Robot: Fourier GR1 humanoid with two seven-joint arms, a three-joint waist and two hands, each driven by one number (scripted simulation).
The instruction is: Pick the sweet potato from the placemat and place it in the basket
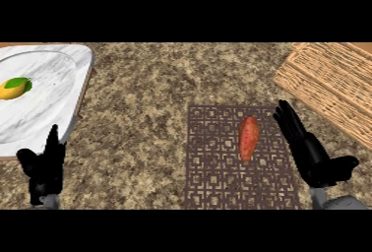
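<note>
Granite counter (145, 98). Potato (248, 138) lies on the mat (210, 172), long axis running away from the robot, just left of the right hand (309, 150), fingers straight, holding nothing. Basket (334, 83) far right.

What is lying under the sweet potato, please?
The sweet potato lies on a dark patterned placemat, which rests on the speckled counter. The patch of mat directly beneath it is covered, so it cannot be seen.
</note>
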